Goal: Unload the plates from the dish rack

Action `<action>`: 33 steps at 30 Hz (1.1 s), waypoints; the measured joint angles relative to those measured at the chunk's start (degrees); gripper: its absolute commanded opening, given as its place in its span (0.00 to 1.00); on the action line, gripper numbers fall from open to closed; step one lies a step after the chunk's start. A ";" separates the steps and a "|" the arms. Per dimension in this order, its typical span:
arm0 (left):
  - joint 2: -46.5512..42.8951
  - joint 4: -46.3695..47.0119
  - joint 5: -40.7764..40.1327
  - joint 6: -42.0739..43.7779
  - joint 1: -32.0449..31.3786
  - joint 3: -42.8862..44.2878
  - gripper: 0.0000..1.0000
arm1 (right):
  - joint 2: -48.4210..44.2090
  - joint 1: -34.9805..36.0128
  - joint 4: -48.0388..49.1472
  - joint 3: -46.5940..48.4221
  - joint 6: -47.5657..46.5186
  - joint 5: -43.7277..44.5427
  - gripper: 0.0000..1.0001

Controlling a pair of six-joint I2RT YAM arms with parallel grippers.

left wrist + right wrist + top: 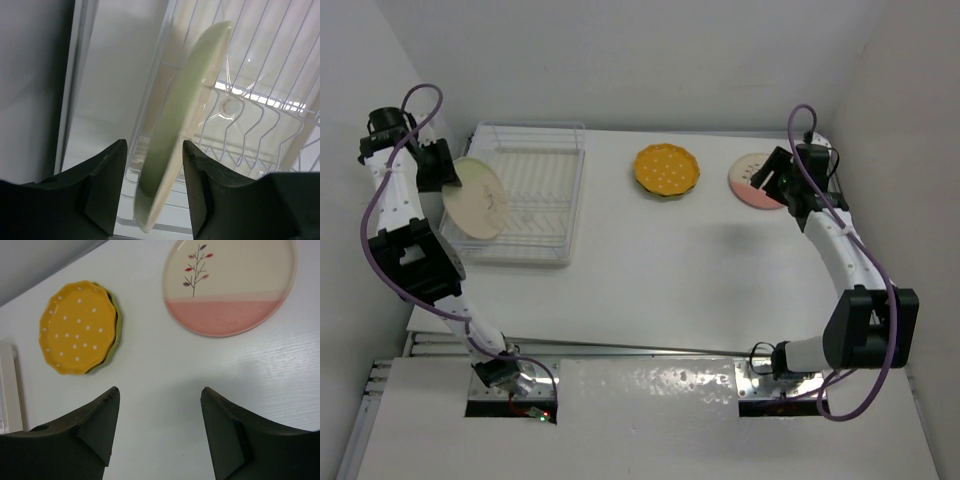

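Table (650,270), white, held everything. Dish rack (545,200) sat far left w/ one pale green-cream plate (475,198) on edge at its left side. Left gripper (154,187) straddled that plate's rim; can't tell if pinching. Orange plate (77,327) lay atop lime one (116,327); cream-and-pink plate (230,285) beside. Right gripper (160,427) spread, holding nothing.

Glossy glazed pale green plate (176,130), white wire dish rack (260,115), smooth matt white table (165,365), matt dark plastic gripper fingers (107,185).
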 measured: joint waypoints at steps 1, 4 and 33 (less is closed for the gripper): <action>0.39 -0.33 1.11 -0.04 0.74 0.15 0.43 | -0.61 0.00 0.24 0.00 -0.09 0.26 0.65; 1.46 -1.25 4.76 -0.92 2.84 0.20 0.30 | -2.25 0.00 1.03 0.00 -0.24 0.74 0.65; -3.02 -0.17 2.60 6.88 -6.86 12.61 0.00 | -7.78 0.37 6.95 -2.80 -0.20 0.15 0.62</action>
